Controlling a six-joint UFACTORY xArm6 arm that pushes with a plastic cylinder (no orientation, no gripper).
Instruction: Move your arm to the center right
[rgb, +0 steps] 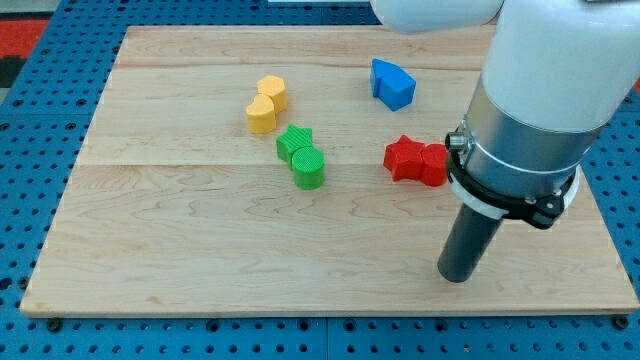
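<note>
The wooden bench (200, 230) fills most of the view and rests on a blue perforated base (30, 150). The arm (540, 90) comes in from one o'clock, a white and grey cylinder ringed by a black clamp. There is no hand here, only the dark rod; my tip (458, 277) touches the bench at about four o'clock, right of centre and toward the view's bottom. Just up and left of it lies the red block (412, 160), star-like. The blue block (392, 84) sits toward one o'clock. Near centre stand a green star (295, 141) touching a green cylinder (309, 167), and at eleven o'clock a yellow heart-like block (267, 104). No containers appear.
</note>
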